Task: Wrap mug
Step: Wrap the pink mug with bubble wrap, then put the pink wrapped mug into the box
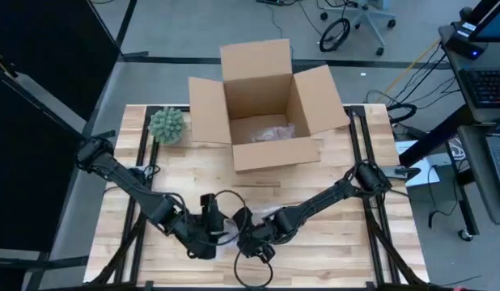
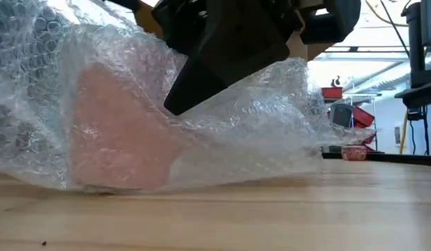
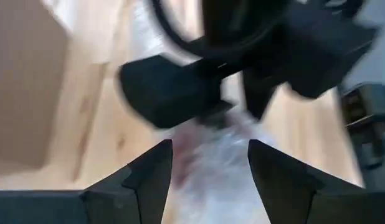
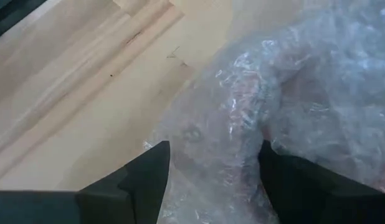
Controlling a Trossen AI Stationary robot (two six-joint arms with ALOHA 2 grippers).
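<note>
High view: overhead, angled down, whole table (image 1: 331, 234), both arms, cardboard box (image 1: 262, 105) at far edge. Low view: tabletop level, very close to bubble wrap (image 2: 201, 132), room behind. Left wrist, right wrist: each looks past own fingers, close on same wrap (image 4: 292, 93). All four share wrap bundle at table's near edge.

I'm looking past my left gripper (image 3: 210, 165), its fingers (image 3: 156, 171) standing apart over crinkled bubble wrap (image 3: 214, 168) showing a pinkish patch. Just beyond, the other arm's dark gripper (image 3: 180, 90) is pressing at the wrap. Wooden table (image 3: 102, 124) and cardboard box (image 3: 24, 87) are lying alongside.
</note>
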